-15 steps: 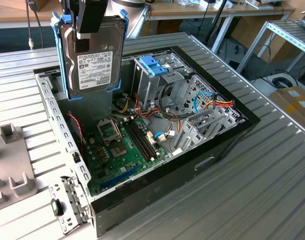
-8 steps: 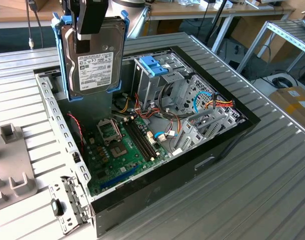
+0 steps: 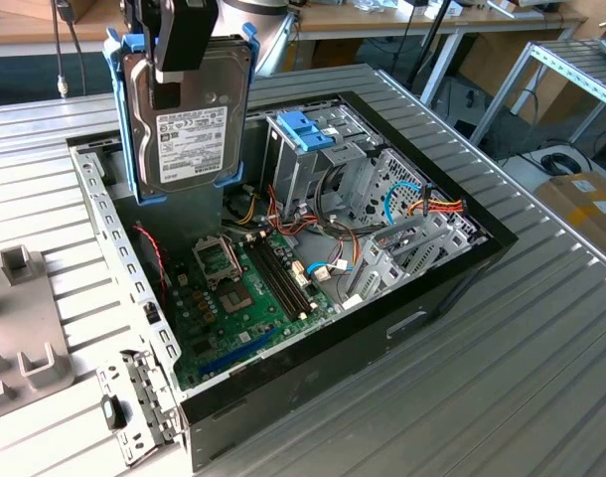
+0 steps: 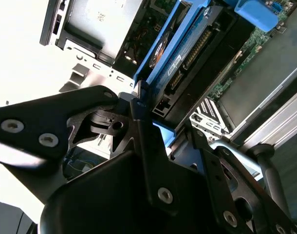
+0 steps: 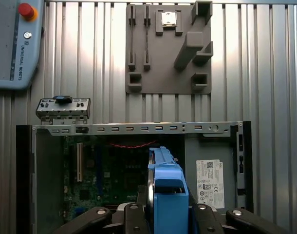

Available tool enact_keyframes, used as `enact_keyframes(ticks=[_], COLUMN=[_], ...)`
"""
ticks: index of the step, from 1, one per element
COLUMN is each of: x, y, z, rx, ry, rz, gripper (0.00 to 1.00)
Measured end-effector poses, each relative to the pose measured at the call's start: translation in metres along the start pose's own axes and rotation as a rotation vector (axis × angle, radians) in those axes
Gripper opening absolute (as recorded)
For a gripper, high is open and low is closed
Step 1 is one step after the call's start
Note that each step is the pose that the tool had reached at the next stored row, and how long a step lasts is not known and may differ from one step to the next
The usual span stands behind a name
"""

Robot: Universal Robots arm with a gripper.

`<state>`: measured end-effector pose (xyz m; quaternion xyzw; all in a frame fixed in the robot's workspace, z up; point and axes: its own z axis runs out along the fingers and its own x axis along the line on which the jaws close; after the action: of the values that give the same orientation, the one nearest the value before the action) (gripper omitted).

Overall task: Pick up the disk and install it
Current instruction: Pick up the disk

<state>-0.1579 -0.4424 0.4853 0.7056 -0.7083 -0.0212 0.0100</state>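
one disk lifted, held above the open computer case

one disk [image 3: 189, 119] hangs upright in the exterior view, above the back corner of the computer case [image 3: 452, 288] toward the exterior view's left. its white label faces the camera and its light blue frame runs down both long edges. the gripper [image 3: 172, 75] grips it from above, jaws closed on the top edge. inside the case, below the disk, lie the green motherboard [image 3: 243, 298] and loose coloured cables [image 3: 422, 204]. a metal cage with a blue handle [image 3: 308, 129] stands just beside the disk.

in the second wrist view the disk [image 4: 187, 53] is seen edge-on, with its connector side showing. the black fingers [image 4: 139, 105] press against its flat faces, so nothing looks loose.

in the first wrist view the disk [image 5: 165, 185] sits between the gripper [image 5: 168, 217] arms, over the case's open top. a grey box with a white label [image 5: 209, 180] lies inside the case, just beside the disk.

judgement: the disk is picked up and not yet installed. to do this step well, hold the grip firm and the disk square to the case walls. come down straight, clear of the cables and the cage edges. i cannot tell which bay is meant for it.
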Motion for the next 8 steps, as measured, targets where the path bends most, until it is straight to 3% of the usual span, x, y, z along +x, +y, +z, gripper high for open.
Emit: enact_keyframes(ticks=[8], x=[0.0031], y=[0.0000], z=[0.0000], rx=[0.0000], ry=[0.0000], rz=[0.000], gripper=[0.37])
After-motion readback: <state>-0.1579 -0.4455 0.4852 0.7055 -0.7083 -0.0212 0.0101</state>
